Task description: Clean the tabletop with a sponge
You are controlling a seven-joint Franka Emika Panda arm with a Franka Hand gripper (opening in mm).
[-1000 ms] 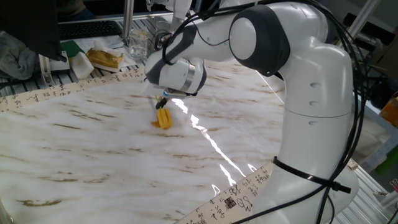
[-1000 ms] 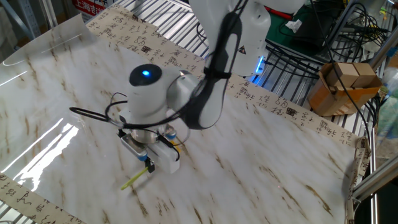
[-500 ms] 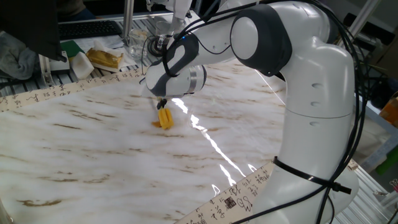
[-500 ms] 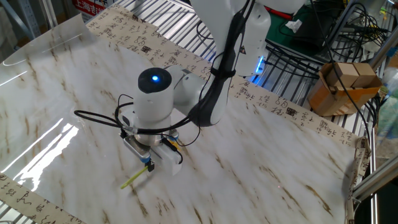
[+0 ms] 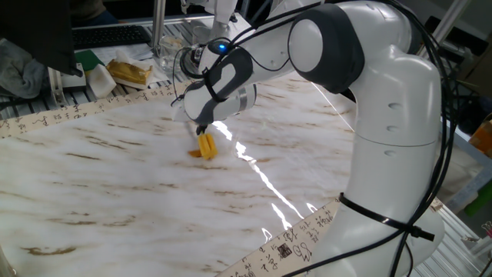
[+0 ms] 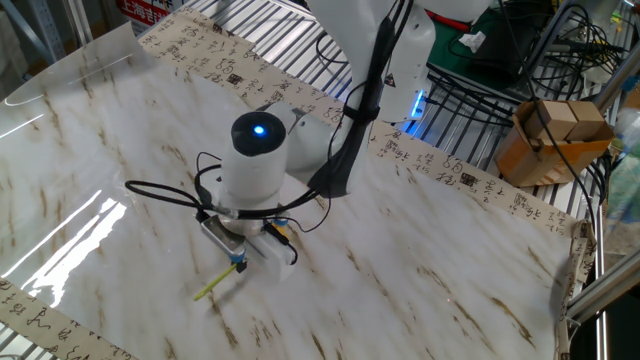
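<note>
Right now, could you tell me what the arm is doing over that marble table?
The arm's gripper is down low on the tabletop, holding a thin, flat yellow sponge. In one fixed view the sponge sits on the marble just under the fingers; in the other fixed view the sponge's thin edge pokes out past the gripper. The fingers look closed on the sponge, though the wrist hides much of the grip. A faint orange mark lies right beside the sponge.

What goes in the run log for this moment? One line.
phase: wiping | gripper: shut on sponge | sponge: on tabletop | sponge edge: sticking out
</note>
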